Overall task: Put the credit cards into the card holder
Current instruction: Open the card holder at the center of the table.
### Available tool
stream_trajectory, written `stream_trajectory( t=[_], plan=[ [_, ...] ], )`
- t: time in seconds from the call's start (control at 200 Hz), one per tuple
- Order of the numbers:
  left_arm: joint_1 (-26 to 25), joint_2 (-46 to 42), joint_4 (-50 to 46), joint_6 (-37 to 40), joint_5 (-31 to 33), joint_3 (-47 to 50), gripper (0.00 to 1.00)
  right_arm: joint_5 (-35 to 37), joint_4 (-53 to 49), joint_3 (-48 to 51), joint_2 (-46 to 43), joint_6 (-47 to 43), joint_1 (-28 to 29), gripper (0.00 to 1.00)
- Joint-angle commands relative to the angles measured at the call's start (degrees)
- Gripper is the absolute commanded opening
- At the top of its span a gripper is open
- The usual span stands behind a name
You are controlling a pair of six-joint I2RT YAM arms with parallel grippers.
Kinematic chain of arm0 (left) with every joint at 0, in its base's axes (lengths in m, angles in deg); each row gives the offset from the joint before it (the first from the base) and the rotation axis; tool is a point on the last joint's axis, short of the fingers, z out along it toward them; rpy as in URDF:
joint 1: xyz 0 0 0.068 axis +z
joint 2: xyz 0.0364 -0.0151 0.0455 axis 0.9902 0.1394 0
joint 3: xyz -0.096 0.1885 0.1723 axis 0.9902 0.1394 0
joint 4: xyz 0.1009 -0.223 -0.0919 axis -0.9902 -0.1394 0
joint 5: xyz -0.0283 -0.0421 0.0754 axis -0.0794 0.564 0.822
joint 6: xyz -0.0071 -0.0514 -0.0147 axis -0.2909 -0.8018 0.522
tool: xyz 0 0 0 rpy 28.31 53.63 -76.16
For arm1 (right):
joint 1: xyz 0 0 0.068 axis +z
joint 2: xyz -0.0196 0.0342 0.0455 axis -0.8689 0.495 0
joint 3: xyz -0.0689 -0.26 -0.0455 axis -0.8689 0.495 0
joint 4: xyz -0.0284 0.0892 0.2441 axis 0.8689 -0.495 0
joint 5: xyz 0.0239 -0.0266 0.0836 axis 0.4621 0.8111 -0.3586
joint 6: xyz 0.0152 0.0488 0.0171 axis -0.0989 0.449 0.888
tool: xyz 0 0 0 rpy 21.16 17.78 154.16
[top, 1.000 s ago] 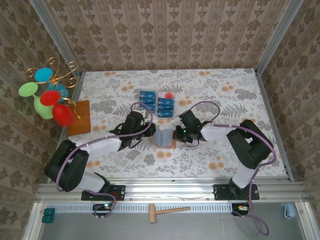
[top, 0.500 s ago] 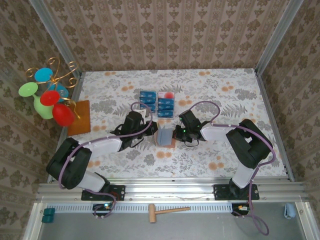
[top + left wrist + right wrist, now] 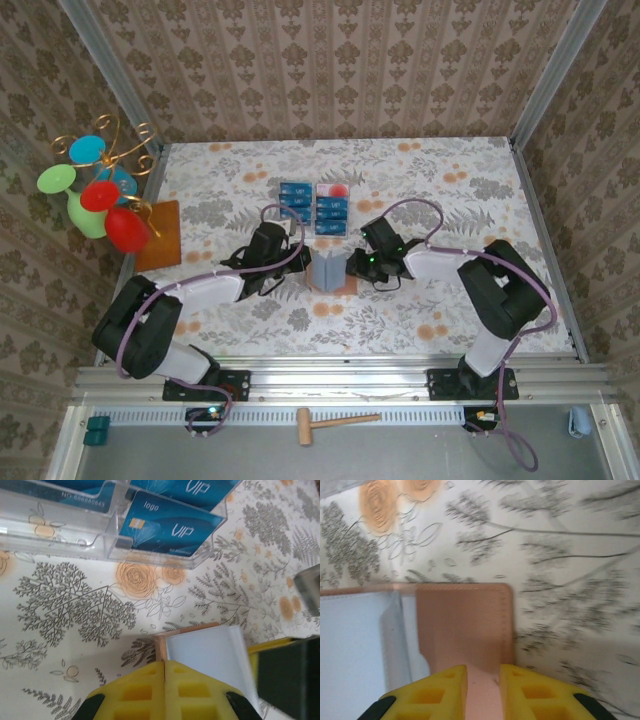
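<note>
The card holder (image 3: 330,272) stands open at the table's middle, its pale grey inside (image 3: 207,652) showing within a reddish-brown rim. My left gripper (image 3: 307,267) is shut on the holder's left edge (image 3: 160,647), yellow pads pressed together (image 3: 165,664). My right gripper (image 3: 352,267) is open a little, with the brown right flap (image 3: 462,622) lying in the gap between its fingers (image 3: 483,672). The blue credit cards (image 3: 331,210) sit in a clear tray behind the holder; one reads VIP (image 3: 170,525).
More blue cards (image 3: 294,195) lie in the clear tray's (image 3: 75,535) left slot. An orange-brown mat (image 3: 160,235) and a colourful wire ornament (image 3: 100,190) stand at the left wall. Patterned walls enclose the table on three sides.
My right gripper's fingers have parted slightly around the brown flap and the arm has shifted a little right. The left gripper stays clamped on the holder's edge.
</note>
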Motion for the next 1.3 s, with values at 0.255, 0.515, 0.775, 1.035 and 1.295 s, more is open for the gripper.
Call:
stream_trajectory(
  t=[0.255, 0.515, 0.775, 1.035, 1.295],
  plan=[
    [-1.16, -1.55, -4.07, 2.62, 1.88, -2.68, 0.0, 4.58, -11.7, -3.2, -11.0, -4.75, -1.46, 0.26],
    [-2.63, -1.39, -5.51, 3.27, 2.85, -4.74, 0.0, 2.42, -10.62, -7.81, -7.77, -4.06, 4.45, 0.24],
    [-4.0, -1.06, -5.55, 2.38, 3.21, -6.29, 0.0, 1.64, -6.66, -7.2, 0.91, -2.35, 7.19, 0.21],
    [-5.96, 2.13, -5.79, 2.35, 3.16, -7.96, 0.0, 1.66, -0.57, -1.36, 6.3, 0.15, 6.31, 0.19],
    [-5.73, 2.39, -5.77, 2.42, 5.25, -6.25, 0.0, 1.66, 0.24, -0.4, 7.61, 0.48, 5.83, 0.19]
  ],
)
